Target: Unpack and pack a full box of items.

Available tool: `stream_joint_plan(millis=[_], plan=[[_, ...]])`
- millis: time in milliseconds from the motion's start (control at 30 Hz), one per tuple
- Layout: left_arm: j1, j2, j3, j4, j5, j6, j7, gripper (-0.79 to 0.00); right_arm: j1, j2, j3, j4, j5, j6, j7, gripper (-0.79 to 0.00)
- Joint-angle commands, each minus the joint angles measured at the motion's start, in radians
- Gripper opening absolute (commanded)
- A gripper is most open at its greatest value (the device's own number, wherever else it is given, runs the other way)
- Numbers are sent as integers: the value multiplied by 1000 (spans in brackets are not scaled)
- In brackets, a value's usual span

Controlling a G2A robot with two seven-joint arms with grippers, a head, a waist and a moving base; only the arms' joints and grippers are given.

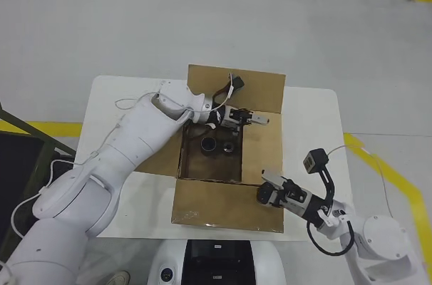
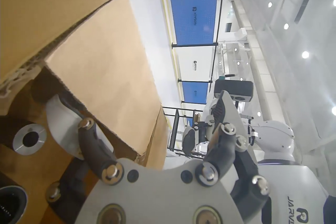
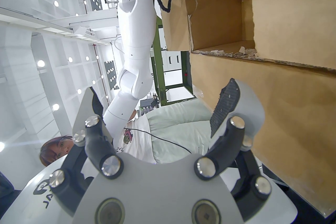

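**Desk:** What do you have closest in?

**Me:** My right gripper (image 3: 160, 101) hovers just beside the box's front flap (image 1: 230, 206), low over the surface (image 1: 316, 114). Its jaws are spread wide with nothing between them.

**Desk:** And the box (image 1: 259, 89) itself?

**Me:** It sits open in the middle of the surface. Two cylinders (image 1: 209, 145) stand side by side on its floor, near the middle.

**Desk:** And the left arm?

**Me:** It reaches across the opening. The left gripper (image 1: 259, 119) is past the cylinders at the side panel (image 2: 105, 64), with its jaws open and straddling the cardboard edge. One finger is inside the box and one outside, and neither is clamped on anything.

**Desk:** Which step is that?

**Me:** I'd say unpacking, since the box isn't empty yet. I think the next move is to open out that panel, the box's right flap. Then I'd bring the right gripper to that flap to push it open, leaving the cylinders in the box.
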Motion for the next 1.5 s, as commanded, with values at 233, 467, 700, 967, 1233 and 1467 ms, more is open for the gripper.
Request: stream_joint_plan(millis=[233, 467, 700, 967, 1233, 1467], plan=[[4, -5, -70, 7, -128, -58, -88, 0, 18, 3, -67, 14, -9, 3, -10, 0], [1, -19, -96, -12, -228, -36, -183, 0, 41, 4, -105, 48, -10, -2, -34, 0], [-17, -37, -101, -13, -251, -36, -226, 0, 46, -1, -75, 100, 22, -102, -177, 0], [-33, -27, -169, 28, -262, -56, -258, 0, -19, 4, 19, 52, 68, -177, -223, 0], [-2, 31, -307, 17, -217, -54, -259, 0, -53, 1, 57, 43, 65, -286, -300, 0], [83, 97, -441, -90, -114, -18, -246, 0, -57, -2, 68, 76, 13, -355, -388, 0]])
